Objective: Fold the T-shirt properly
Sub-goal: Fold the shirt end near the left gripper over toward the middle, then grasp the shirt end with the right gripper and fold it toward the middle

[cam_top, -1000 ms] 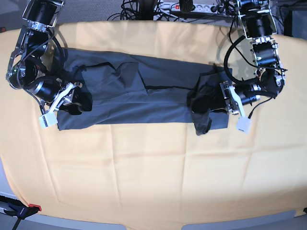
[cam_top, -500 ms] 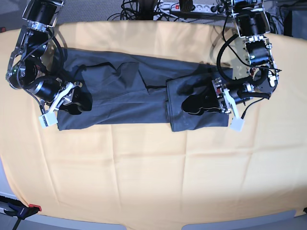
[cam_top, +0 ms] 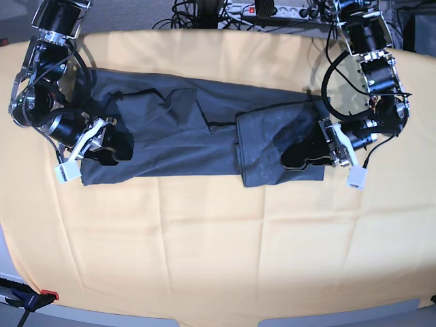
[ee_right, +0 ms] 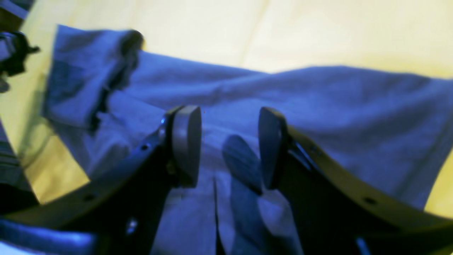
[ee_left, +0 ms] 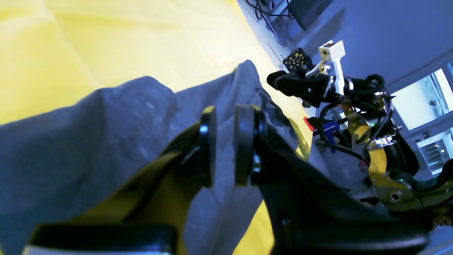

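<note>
Where the yellow-orange table cloth (cam_top: 218,245) lay bare at the near edge of the base view, nothing rested on it but creases; a red-and-black clamp (cam_top: 30,298) sat at its near corner.

Item: the T-shirt (cam_top: 197,133), slate blue-grey, lay flat across the far half of the cloth as a long narrow band. Its end under the left arm was doubled over onto the middle, leaving a straight folded edge (cam_top: 238,153) and a double layer there. A raised ridge of fabric ran near the centre.

Item: the left gripper (ee_left: 222,145), seen in its wrist view with pads a narrow gap apart and nothing between them, was released. It hovered over the doubled panel, fabric showing behind the gap.

Item: the right gripper (ee_right: 226,148) stood at the opposite end of the garment, jaws parted wide over a small peak of cloth. The pads were not pinching that peak; the view was blurred.

Handling, by judgement: light, limp cotton, no stiffness; it would sag from any single hold, drag on the cloth beneath, and wrinkle readily. Not fragile. Best taken at the corners of the unfolded end, both layers pinched together near the hem, and carried low so the fold lands square.

Beyond the far table edge: a power strip (cam_top: 266,9) and tangled black cables (cam_top: 194,13).
</note>
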Controlling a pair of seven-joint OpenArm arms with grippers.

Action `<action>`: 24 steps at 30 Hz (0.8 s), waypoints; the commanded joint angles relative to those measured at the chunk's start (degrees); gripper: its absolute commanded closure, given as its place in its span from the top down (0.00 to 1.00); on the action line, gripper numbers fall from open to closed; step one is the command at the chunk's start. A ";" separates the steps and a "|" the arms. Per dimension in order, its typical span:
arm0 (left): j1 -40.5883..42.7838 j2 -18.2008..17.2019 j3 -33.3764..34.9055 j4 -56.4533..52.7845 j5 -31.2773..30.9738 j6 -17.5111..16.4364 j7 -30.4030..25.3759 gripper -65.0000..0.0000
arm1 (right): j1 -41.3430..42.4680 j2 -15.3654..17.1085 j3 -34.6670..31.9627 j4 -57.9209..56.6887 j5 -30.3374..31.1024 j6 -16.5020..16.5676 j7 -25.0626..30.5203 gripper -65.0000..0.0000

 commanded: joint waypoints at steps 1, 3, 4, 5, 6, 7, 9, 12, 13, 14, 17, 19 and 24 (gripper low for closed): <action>-0.94 -0.55 -0.33 0.90 0.46 -0.49 -0.55 0.21 | 1.25 0.83 0.26 0.83 1.25 0.32 1.46 0.44; -0.48 -0.39 -0.20 0.87 6.38 -0.49 -0.66 0.23 | 1.42 0.96 0.26 0.83 1.29 0.32 1.49 0.44; 0.11 -0.39 -0.11 0.87 10.08 -0.49 -2.86 0.23 | 1.42 0.96 0.26 0.83 1.29 0.32 1.46 0.44; 0.79 -0.39 -0.04 0.83 13.73 -0.49 -5.62 0.23 | 1.44 0.96 0.26 0.83 1.27 0.32 1.46 0.44; 1.46 -0.39 -0.04 0.83 17.18 -0.49 -8.68 0.23 | 1.44 0.96 0.26 0.83 1.31 0.32 1.49 0.44; 2.23 -0.39 -0.02 0.81 20.31 -0.49 -11.87 0.23 | 1.46 0.96 0.26 0.85 1.51 0.32 1.51 0.44; 3.43 -0.37 -0.04 0.81 25.03 0.04 -16.35 0.19 | 2.05 0.96 0.26 0.83 1.64 0.32 1.62 0.44; 4.31 -0.39 -0.04 0.81 28.63 1.64 -18.29 0.00 | 3.56 1.03 0.46 0.90 1.66 0.32 0.55 0.44; 4.28 -0.39 -0.04 0.81 29.29 1.64 -18.23 0.00 | 4.28 1.07 0.76 0.90 1.66 0.32 -0.15 0.44; 4.31 -0.42 -0.04 0.81 29.62 1.64 -18.21 0.00 | 5.03 1.14 1.25 0.90 1.29 0.32 -1.16 0.44; 4.28 -0.46 -0.04 0.81 30.36 1.77 -18.25 0.00 | 7.06 1.25 4.02 0.90 -3.34 -2.05 -4.44 0.45; 4.31 -0.57 -0.04 0.81 30.51 2.16 -18.21 0.00 | 7.13 2.49 5.95 0.90 -6.64 -4.52 -4.50 0.45; 4.48 -0.55 -0.04 0.81 30.45 2.25 -18.21 0.00 | 3.06 5.86 9.99 0.44 -15.52 -11.23 -1.03 0.65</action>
